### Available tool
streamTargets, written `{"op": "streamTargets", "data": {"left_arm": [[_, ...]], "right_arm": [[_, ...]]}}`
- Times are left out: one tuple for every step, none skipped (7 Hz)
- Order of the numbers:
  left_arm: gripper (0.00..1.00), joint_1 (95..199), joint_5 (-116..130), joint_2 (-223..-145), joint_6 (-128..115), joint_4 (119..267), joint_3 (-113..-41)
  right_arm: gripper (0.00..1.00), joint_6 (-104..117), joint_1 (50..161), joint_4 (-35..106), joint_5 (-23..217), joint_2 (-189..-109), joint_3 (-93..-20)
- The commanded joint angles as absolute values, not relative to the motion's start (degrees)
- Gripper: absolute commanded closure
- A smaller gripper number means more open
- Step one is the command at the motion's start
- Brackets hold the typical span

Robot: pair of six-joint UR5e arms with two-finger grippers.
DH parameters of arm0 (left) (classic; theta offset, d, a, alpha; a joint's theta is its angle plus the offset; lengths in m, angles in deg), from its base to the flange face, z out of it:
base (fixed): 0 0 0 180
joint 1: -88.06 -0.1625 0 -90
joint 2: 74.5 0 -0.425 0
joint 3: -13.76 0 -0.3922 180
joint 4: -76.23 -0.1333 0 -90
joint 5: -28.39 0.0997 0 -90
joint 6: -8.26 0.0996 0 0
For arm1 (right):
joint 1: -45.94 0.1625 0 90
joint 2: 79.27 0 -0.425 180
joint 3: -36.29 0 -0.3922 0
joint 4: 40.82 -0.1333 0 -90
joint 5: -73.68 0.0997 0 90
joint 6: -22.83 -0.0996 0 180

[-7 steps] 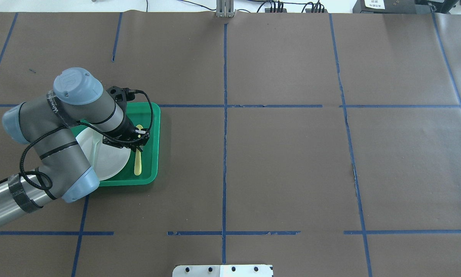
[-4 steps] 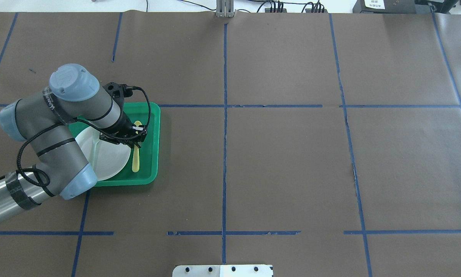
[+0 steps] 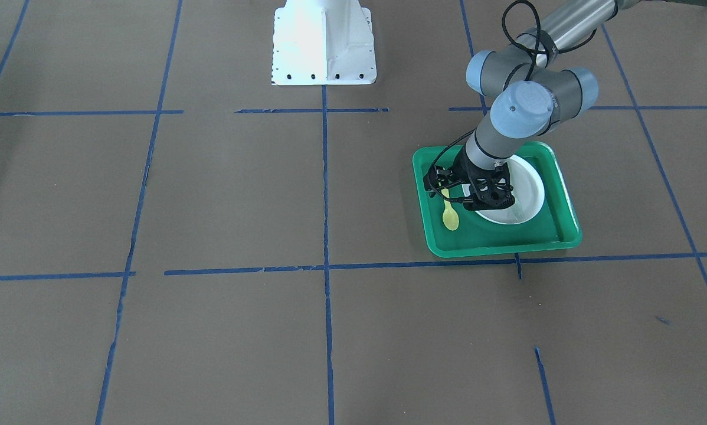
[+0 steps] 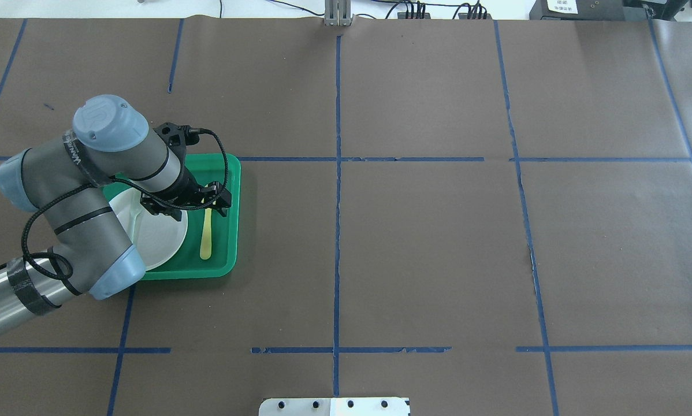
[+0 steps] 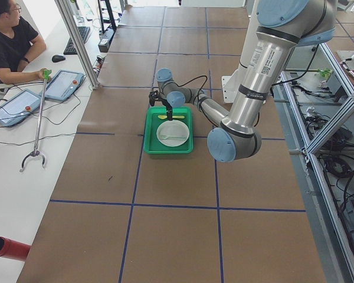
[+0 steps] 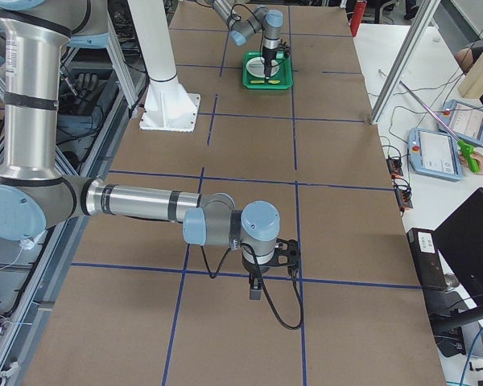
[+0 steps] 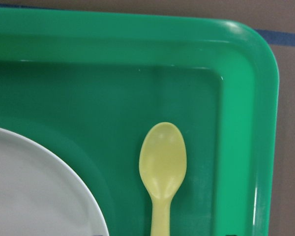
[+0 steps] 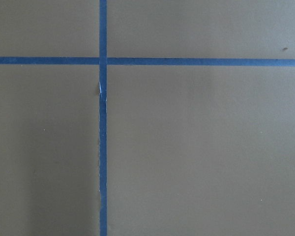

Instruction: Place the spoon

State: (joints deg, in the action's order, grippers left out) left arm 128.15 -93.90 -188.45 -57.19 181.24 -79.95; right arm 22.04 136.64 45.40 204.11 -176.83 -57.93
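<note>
In the front-facing view the left tool (image 3: 455, 193) hangs low over the green tray (image 3: 501, 248), jaws spread wide across the spoon's handle. The spoon (image 3: 449, 217) lies flat on the tray floor, its bowl poking out from under the tool, beside the white plate (image 3: 527, 189) and apart from it.

From overhead the left tool (image 4: 201, 209) straddles the bowl end of the spoon (image 4: 206, 240). The handle runs out toward the near rim of the tray (image 4: 233, 231), parallel to the edge of the plate (image 4: 161, 237).

From the left end of the table, the spoon (image 5: 163, 117) shows as a pale strip on the tray (image 5: 148, 132), directly under the left tool (image 5: 169, 112).

From the right end, the right tool (image 6: 262, 281) hangs over bare table (image 6: 346, 241), well apart from the tray (image 6: 267, 83). I cannot tell whether it is spread or closed.

The left wrist camera looks straight down on the spoon (image 7: 162, 167). It lies bowl up between the plate (image 7: 34, 187) and the tray's wall (image 7: 250, 98), touching neither, and nothing grips it.

The right wrist camera shows only table and crossed blue tape (image 8: 103, 60).
</note>
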Motion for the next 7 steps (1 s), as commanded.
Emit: {"op": "streamTargets", "data": {"left_arm": [[0.00,130.40,-94.48,-188.59,-57.22,180.13,-84.03],[0.00,131.72,-94.40,-188.67,-57.14,176.47,-87.63],[0.00,134.26,-94.22,-188.59,-56.87,173.56,-91.84],[0.00,140.03,-94.13,-188.33,-53.39,173.18,-95.45],[0.00,146.87,-94.31,-186.23,-43.87,171.61,-96.44],[0.00,150.07,-94.39,-185.60,-33.42,168.29,-96.10],[0.00,153.41,-94.40,-183.25,-21.22,164.43,-95.58]], "right_arm": [[0.00,22.04,136.64,45.40,204.11,-176.83,-57.93],[0.00,22.04,136.64,45.40,204.11,-176.83,-57.93],[0.00,22.13,136.64,45.40,204.11,-176.83,-57.93],[0.00,22.04,136.64,45.40,204.11,-176.83,-57.93],[0.00,22.04,136.64,45.32,204.11,-176.83,-57.93],[0.00,22.13,136.64,45.32,204.11,-176.83,-57.93],[0.00,22.04,136.64,45.40,204.11,-176.83,-57.93]]}}
